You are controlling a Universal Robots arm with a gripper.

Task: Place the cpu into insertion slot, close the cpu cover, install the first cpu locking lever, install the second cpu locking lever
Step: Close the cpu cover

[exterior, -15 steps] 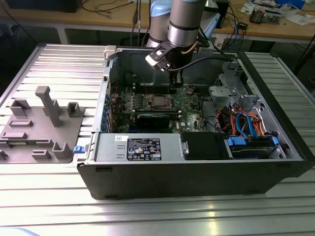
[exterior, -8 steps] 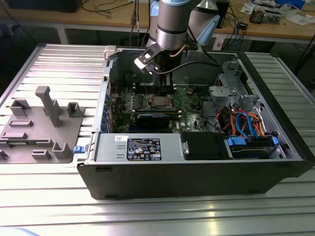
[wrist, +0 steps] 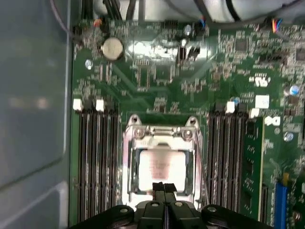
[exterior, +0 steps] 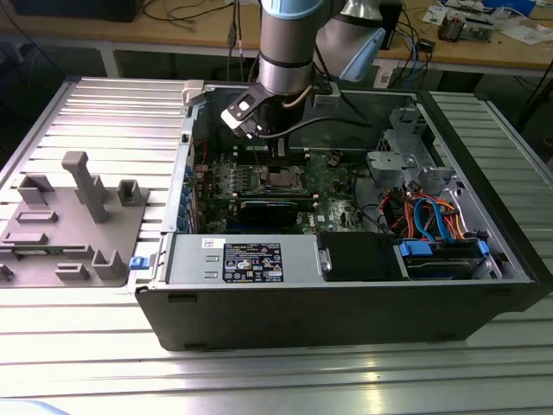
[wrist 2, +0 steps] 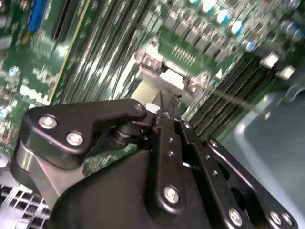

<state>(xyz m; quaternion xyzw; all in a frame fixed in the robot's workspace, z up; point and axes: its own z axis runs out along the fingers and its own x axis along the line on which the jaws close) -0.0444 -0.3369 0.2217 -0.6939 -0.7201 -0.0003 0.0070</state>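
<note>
First wrist view: on the silver-rimmed dark insertion slot [wrist: 126,171], the thin silvery windowed cpu cover [wrist: 162,143] lies shut over the flat grey-topped square cpu [wrist: 162,167]. My black fingers [wrist: 158,190], clenched empty, sit at its edge. Locking levers, I judge, are not yet installed.

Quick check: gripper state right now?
The gripper: shut, holding nothing visible, tips at the edge of the cpu cover.
</note>
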